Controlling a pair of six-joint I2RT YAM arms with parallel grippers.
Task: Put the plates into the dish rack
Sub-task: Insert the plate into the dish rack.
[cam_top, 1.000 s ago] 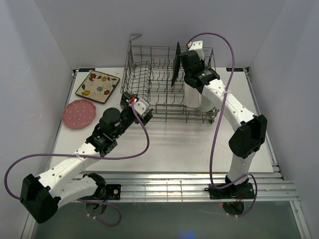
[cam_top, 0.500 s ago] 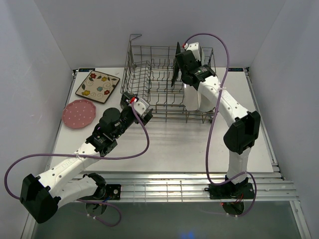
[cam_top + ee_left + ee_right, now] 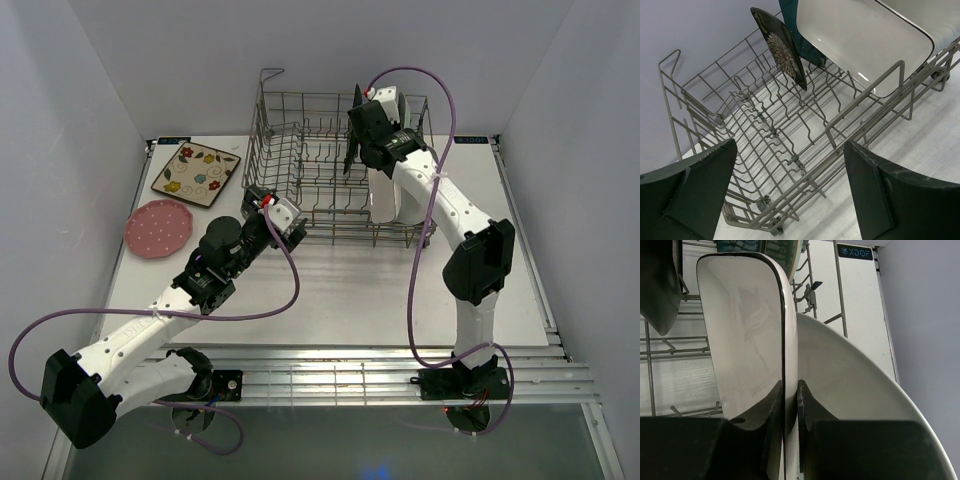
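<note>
— Two plates on the table's [image 3: 330,290] far-left side: cream floral square plate [image 3: 196,171], pink dotted round plate [image 3: 158,227]. Anything gripped?
— Clamped by the right gripper [image 3: 789,385]: rim of the white rectangular plate [image 3: 740,330], stood on edge to sit between tines at the dish rack's [image 3: 290,165] right end, just beside the white oval plate [image 3: 850,385].
— And the left?
— Spread wide and empty, the left gripper [image 3: 272,210], near the rack's front-left corner; likely free for the next plate.

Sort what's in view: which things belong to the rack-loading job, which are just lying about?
Job: dish rack; pink dotted plate and cream floral plate on the table; dark patterned plate, teal plate, white oval plate racked; white rectangular plate in the right claw.
Not the job: purple cables; XDOF label.
</note>
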